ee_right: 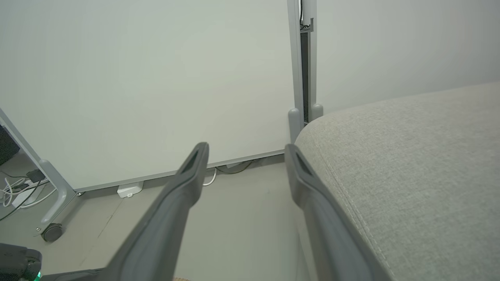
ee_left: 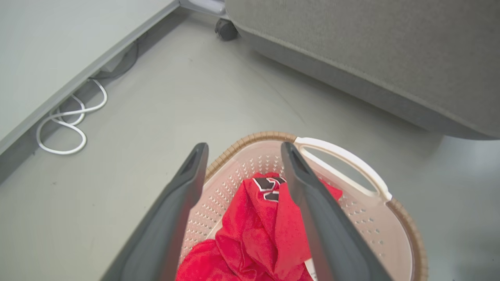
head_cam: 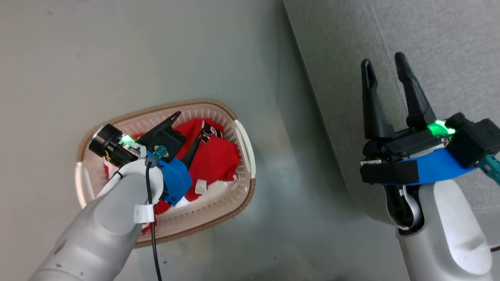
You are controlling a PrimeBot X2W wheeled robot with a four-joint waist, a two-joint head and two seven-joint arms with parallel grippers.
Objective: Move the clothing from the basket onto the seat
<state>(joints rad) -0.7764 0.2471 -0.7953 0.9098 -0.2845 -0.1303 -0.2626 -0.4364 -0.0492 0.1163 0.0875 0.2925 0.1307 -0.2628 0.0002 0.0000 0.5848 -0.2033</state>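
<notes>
— Hovering where, the left gripper (head_cam: 191,122)?
— Over the basket (head_cam: 156,108), which stands on the floor (head_cam: 117,47). Its fingers are spread apart, with nothing clamped. The clothing (head_cam: 216,156), red with white trim, lies crumpled inside the basket, below the fingertips; whether they touch it cannot be told.
— And the right gripper (head_cam: 383,59)?
— Raised over the edge of the seat (head_cam: 429,39), fingers likewise spread and empty. The grey seat stands just beside the basket, a strip of floor between them.
</notes>
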